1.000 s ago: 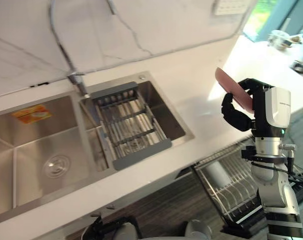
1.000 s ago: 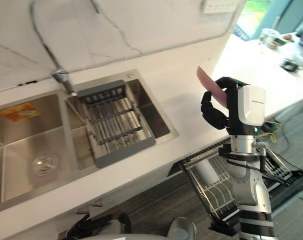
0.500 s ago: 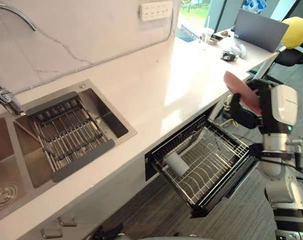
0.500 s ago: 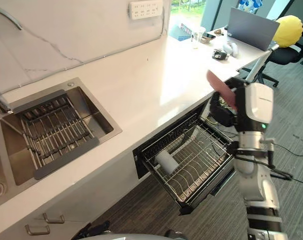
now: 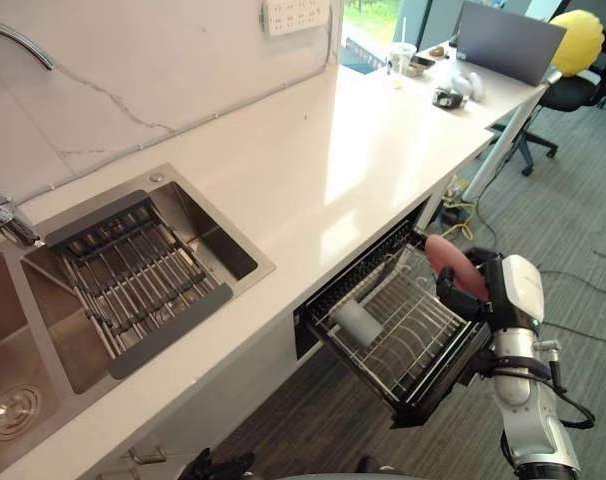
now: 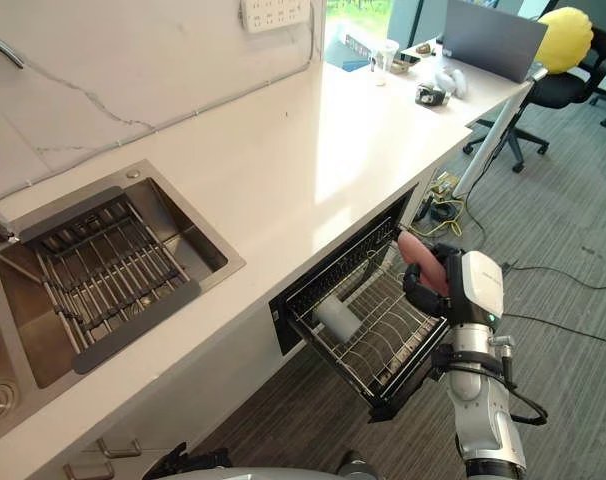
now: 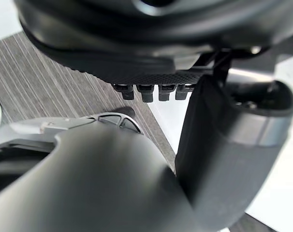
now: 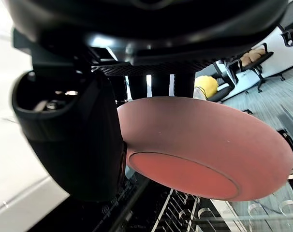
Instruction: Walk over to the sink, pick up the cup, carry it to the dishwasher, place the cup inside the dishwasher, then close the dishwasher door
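Holding a pink dish (image 5: 455, 265), the right hand (image 5: 463, 298) is sitting at lower right of the head views. It is clamping the dish, with the thumb (image 8: 74, 140) pressing near the dish's foot ring and the fingers (image 8: 158, 84) curling over the rim on the other side. No cup is showing in that hand; the carried item is looking like a shallow bowl or plate, tilted, with its underside facing the wrist camera.

The dishwasher rack (image 5: 413, 345) is standing pulled out from under the counter (image 5: 323, 160), centre right of the frame. The dish is hanging by the rack's right end; I can't tell whether it is touching the wires. The right wrist view is showing rack wires (image 8: 195, 212) below the dish.

A white cylindrical vessel (image 5: 355, 322) is lying on its side in the left part of the rack, well apart from the dish.

The sink (image 5: 218, 250) is sitting at left of the frame with a grey drainer tray (image 5: 133, 275) across it, and the tap (image 5: 3, 212) at the far left edge. A laptop (image 5: 508, 40) is standing at the counter's far end, upper right.

The left hand (image 7: 151, 38) is appearing in its own wrist view; I can't tell whether it is apart or closed.
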You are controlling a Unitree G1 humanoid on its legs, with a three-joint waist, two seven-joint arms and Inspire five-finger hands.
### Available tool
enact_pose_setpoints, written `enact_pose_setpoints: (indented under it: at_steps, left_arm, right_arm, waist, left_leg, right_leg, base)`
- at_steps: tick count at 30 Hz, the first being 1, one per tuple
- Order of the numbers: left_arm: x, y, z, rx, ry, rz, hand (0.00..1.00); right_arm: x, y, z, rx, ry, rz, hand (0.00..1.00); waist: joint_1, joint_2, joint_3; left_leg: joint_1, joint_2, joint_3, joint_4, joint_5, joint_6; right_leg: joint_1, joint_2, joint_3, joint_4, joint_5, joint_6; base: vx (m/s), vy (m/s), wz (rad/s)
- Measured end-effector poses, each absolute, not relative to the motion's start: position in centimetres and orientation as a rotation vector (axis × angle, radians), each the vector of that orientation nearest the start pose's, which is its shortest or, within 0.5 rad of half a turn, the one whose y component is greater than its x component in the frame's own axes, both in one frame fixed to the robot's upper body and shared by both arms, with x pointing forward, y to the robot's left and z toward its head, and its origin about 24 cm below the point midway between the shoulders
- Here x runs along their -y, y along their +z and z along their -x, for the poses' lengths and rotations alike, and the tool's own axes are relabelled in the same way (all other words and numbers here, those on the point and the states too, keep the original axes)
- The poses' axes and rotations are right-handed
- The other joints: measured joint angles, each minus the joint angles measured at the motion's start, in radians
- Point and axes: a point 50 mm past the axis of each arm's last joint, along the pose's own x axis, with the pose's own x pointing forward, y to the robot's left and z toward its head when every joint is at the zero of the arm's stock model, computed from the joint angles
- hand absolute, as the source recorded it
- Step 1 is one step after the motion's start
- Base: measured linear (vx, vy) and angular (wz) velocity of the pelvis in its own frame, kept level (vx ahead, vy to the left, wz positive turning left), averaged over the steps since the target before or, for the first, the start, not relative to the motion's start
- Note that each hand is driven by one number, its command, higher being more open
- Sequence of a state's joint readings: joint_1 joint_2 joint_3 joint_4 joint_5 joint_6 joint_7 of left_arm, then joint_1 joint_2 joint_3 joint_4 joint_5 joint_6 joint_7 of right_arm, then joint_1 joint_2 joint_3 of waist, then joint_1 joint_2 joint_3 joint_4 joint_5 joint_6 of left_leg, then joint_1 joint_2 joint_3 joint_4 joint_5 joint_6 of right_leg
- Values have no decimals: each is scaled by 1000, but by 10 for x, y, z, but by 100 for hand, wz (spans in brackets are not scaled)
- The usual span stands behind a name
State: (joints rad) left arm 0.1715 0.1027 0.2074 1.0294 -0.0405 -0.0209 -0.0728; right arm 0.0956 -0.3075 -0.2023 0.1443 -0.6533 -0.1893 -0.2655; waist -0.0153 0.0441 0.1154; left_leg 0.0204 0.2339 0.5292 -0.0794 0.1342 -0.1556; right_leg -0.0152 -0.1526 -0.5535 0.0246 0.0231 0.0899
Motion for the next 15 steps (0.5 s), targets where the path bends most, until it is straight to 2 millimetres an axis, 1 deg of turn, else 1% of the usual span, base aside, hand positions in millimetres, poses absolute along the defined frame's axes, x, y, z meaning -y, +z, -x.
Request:
enact_pose_setpoints:
  at_steps: [1, 2, 3, 4, 6, 10, 11, 12, 14, 15]
  left_arm:
    - [-215, -163, -63, -1142, 243, 93, 100]
    - [-213, -162, -70, -1128, 225, 93, 100]
    - [-212, -161, -77, -1112, 213, 100, 100]
    - [-211, -161, -81, -1104, 205, 100, 100]
    - [-210, -158, -94, -1070, 200, 120, 100]
    - [-209, -154, -109, -1024, 199, 163, 100]
    - [-208, -152, -116, -1006, 187, 164, 100]
    - [-207, -150, -124, -988, 169, 160, 100]
    - [-205, -146, -134, -960, 156, 170, 100]
    - [-205, -146, -136, -954, 158, 176, 100]
  right_arm:
    - [263, 35, -225, 21, -317, 964, 0]
    - [263, 34, -230, 23, -328, 964, 0]
    - [263, 35, -237, 26, -348, 959, 0]
    - [263, 36, -241, 25, -357, 956, 0]
    - [263, 41, -257, 35, -391, 956, 0]
    - [260, 54, -279, 77, -399, 988, 0]
    - [260, 59, -287, 89, -401, 1001, 0]
    - [262, 64, -293, 95, -412, 1017, 0]
    - [267, 70, -303, 93, -430, 1056, 0]
    - [268, 72, -306, 99, -439, 1065, 0]
  waist:
    - [0, 5, 5]
    - [0, 15, 22]
    - [0, 22, 52]
    - [0, 25, 64]
    - [3, 35, 113]
    - [7, 48, 177]
    - [14, 49, 198]
    - [20, 53, 219]
    - [28, 60, 254]
    - [30, 62, 257]
  left_leg:
    - [-13, -3, -1, 0, 3, 4]
    - [-41, -9, -7, 0, 10, 14]
    - [-60, -13, -16, 1, 15, 22]
    - [-71, -14, -20, 1, 18, 26]
    - [-111, -17, -36, 2, 30, 37]
    - [-156, -25, -57, 3, 37, 45]
    - [-168, -30, -60, 4, 39, 47]
    - [-182, -34, -70, 5, 41, 50]
    - [-191, -43, -80, 5, 41, 53]
    - [-198, -45, -82, 6, 41, 53]
  right_leg:
    - [-12, -4, 1, 3, 4, 0]
    - [-38, -10, 1, 6, 11, -2]
    - [-54, -14, -3, 9, 17, -5]
    - [-62, -15, -5, 10, 20, -6]
    - [-94, -17, -16, 11, 29, -12]
    - [-134, -27, -24, 24, 34, -16]
    - [-150, -32, -22, 28, 37, -17]
    - [-162, -37, -23, 28, 41, -17]
    - [-168, -45, -25, 28, 46, -15]
    - [-175, -47, -25, 28, 48, -15]
  base:
    - [-38, 46, 2]
    - [-34, 40, 8]
    - [-50, 42, 12]
    - [-46, 29, 17]
    - [-46, 21, 17]
    - [-8, 42, 10]
    - [10, 49, 3]
    - [9, 46, 4]
    - [12, 47, 7]
    - [14, 53, 7]
